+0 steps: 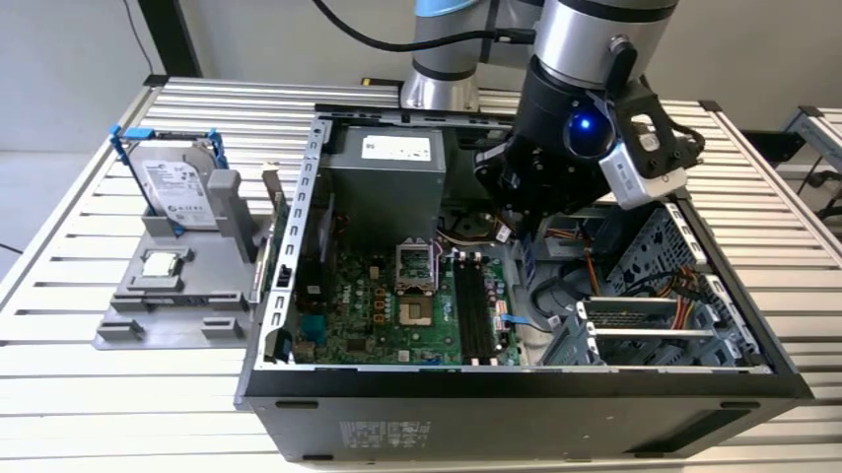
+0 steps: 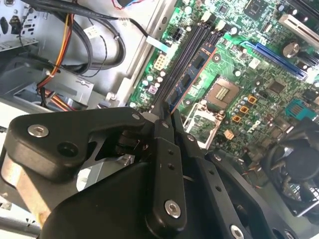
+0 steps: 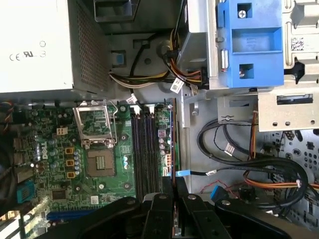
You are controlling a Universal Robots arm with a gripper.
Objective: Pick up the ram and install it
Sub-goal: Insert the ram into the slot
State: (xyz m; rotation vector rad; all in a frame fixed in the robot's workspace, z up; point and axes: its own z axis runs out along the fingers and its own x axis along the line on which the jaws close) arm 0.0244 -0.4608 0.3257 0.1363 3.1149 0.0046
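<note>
Your gripper was clamped on the ram, held edge-on, close above the memory slots. Beyond the slots lay the processor socket; farther past them, the power supply.

Certification marks on power supply; label print on hard drive illegible.

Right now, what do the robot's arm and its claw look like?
The arm is a silver tube with a black wrist, a glowing blue light, a pale grey camera box and a black cable. The gripper is black jointed bars with silver screws.
</note>
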